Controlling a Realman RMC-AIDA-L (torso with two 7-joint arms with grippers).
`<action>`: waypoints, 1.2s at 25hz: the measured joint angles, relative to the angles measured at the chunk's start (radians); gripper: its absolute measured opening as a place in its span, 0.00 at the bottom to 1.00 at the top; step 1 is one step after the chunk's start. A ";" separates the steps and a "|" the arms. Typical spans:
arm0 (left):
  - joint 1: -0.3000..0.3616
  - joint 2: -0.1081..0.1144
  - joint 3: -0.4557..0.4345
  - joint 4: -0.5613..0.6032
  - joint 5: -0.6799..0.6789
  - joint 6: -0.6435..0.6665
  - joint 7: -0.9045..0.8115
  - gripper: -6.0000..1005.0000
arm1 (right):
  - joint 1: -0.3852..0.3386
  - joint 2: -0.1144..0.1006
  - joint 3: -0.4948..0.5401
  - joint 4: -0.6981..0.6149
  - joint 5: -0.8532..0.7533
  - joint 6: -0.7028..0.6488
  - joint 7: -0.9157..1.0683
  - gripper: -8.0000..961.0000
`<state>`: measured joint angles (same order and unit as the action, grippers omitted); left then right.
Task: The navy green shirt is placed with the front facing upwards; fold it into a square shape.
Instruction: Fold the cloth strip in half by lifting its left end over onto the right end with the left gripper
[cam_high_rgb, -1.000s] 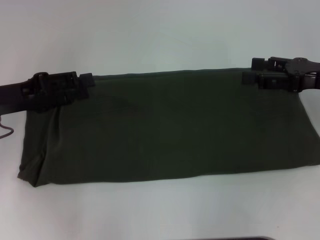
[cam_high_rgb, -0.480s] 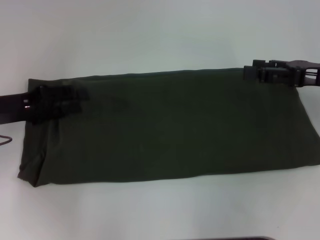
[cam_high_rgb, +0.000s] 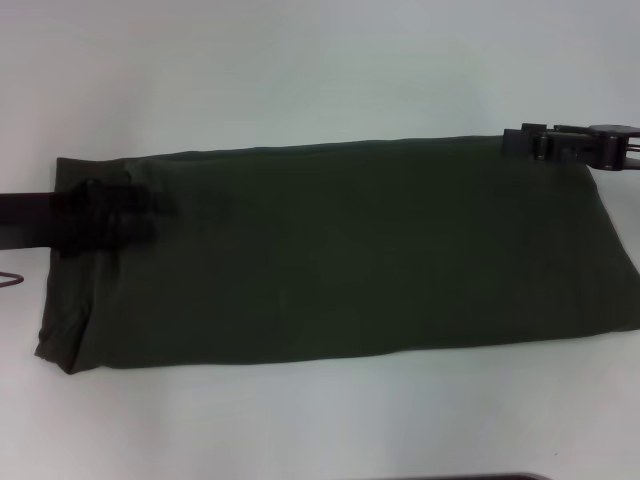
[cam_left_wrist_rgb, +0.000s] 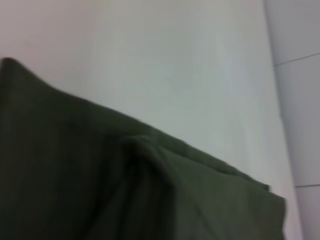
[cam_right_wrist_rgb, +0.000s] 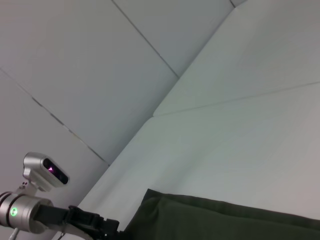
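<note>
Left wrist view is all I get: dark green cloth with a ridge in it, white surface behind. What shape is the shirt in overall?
Observer: In the head view, the dark olive-green cotton shirt lies as one long band across the white table, plain side up, with no lettering showing.
Operator: Where's the left gripper?
Observer: The left gripper is over the band's left end. Its arm comes in from the left.
Operator: And the right?
Observer: The right gripper is at the band's far right corner. I cannot tell whether it touches the cloth.
</note>
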<state>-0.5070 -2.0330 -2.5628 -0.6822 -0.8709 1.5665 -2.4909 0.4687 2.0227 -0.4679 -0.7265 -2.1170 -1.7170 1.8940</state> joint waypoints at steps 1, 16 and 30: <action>-0.002 0.001 0.002 0.002 0.015 -0.016 -0.009 0.57 | 0.000 0.000 0.000 0.000 0.000 0.003 0.003 0.97; -0.014 0.009 0.055 0.024 0.047 -0.126 -0.049 0.57 | 0.002 -0.006 -0.005 0.001 0.000 0.012 0.035 0.97; -0.012 0.121 0.024 -0.060 0.053 0.062 -0.138 0.57 | 0.002 -0.039 -0.009 -0.001 0.000 0.006 0.083 0.97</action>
<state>-0.5186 -1.9116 -2.5387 -0.7421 -0.8175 1.6284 -2.6288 0.4702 1.9835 -0.4771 -0.7272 -2.1174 -1.7112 1.9772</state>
